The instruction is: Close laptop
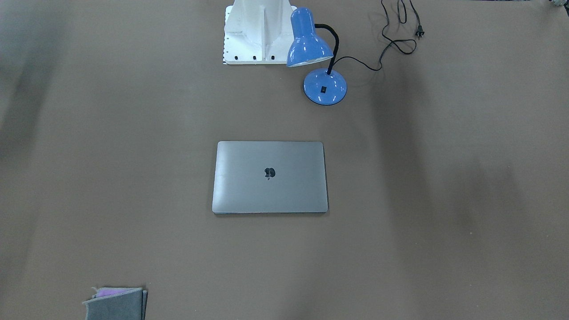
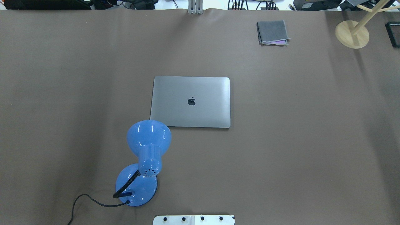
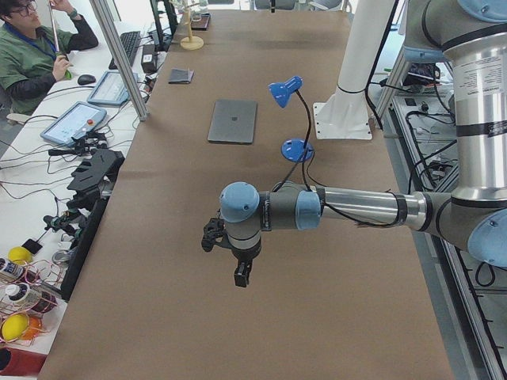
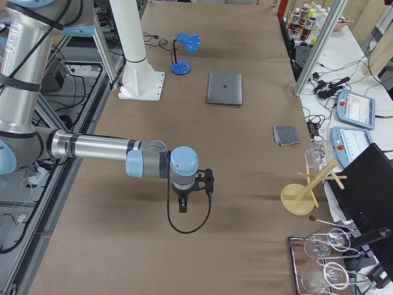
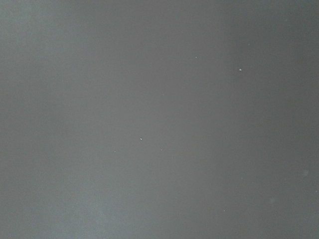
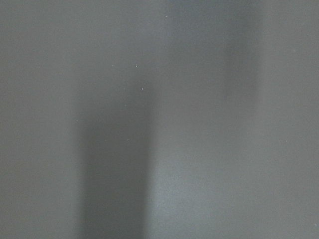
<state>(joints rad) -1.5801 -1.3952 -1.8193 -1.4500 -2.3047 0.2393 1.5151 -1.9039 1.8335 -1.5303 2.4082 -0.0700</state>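
Note:
The laptop [image 1: 270, 177] lies flat at the table's middle with its grey lid down and the dark apple logo facing up. It also shows in the overhead view [image 2: 190, 101] and small in both side views [image 3: 233, 120] [image 4: 225, 88]. My left gripper [image 3: 242, 277] shows only in the exterior left view, hanging above the bare table far from the laptop. My right gripper [image 4: 182, 206] shows in the exterior right view and at the very top edge of the exterior left view, likewise far from the laptop. I cannot tell whether either is open or shut. Both wrist views show only plain table surface.
A blue desk lamp [image 2: 147, 156] stands between the laptop and the robot base [image 1: 258, 33], its black cord [image 1: 400, 31] trailing on the table. A folded grey cloth [image 2: 272, 32] lies at the far side. A wooden stand [image 2: 352, 33] is at the far right corner.

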